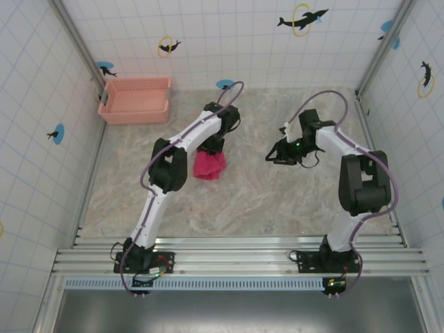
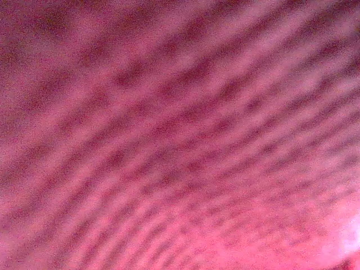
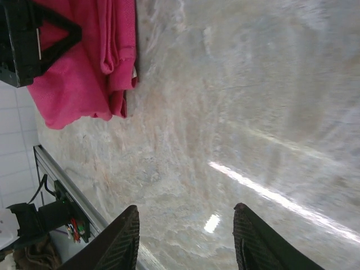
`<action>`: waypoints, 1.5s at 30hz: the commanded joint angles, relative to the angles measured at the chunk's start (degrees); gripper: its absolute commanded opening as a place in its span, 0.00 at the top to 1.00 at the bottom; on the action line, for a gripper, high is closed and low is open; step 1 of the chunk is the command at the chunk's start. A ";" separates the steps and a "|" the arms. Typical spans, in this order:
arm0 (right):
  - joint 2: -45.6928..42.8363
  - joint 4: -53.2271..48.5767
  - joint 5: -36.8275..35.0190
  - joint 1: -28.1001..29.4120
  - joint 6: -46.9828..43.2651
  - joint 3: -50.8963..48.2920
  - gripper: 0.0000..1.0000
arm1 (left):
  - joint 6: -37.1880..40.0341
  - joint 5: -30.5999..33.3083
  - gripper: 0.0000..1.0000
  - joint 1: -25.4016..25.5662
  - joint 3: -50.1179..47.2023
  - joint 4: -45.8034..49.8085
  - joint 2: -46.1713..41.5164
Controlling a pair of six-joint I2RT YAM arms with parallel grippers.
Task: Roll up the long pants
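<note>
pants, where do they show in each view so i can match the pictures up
Top external: pants are a small bundle left of centre, with the left pincer down on them.
Left wrist: pants as blurred magenta weave close against the lens.
Right wrist: pants in the top left corner, with the left pincer down on them.
Shared landmark: the marbled table, in top external and right wrist.

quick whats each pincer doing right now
left pincer: down on the pants, open or shut cannot be told
right pincer: open, empty
</note>
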State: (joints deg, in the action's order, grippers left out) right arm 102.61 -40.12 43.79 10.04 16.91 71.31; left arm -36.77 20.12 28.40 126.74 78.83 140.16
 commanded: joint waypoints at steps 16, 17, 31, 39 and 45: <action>3.73 7.45 0.58 6.48 1.98 -2.00 0.58 | -8.38 -6.94 1.00 -18.25 18.07 -3.62 -9.42; 3.89 7.17 0.76 6.43 1.68 -1.73 0.58 | -9.46 -8.45 1.00 -19.26 17.23 -6.22 -10.84; 5.38 3.12 -0.07 6.46 1.55 3.13 0.62 | -18.50 -33.68 1.00 -26.92 14.20 -32.70 -13.96; 8.17 3.16 -0.94 6.65 3.78 8.38 0.63 | -24.13 -40.04 1.00 -27.00 -18.81 -47.16 -19.62; 10.22 2.86 -1.83 7.59 4.84 10.43 0.63 | -25.47 -45.93 1.00 -26.11 -23.27 -51.70 -20.25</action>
State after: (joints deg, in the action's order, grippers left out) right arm 111.28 -36.34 42.81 16.82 20.82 79.57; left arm -59.18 -18.81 1.76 103.22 35.22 123.46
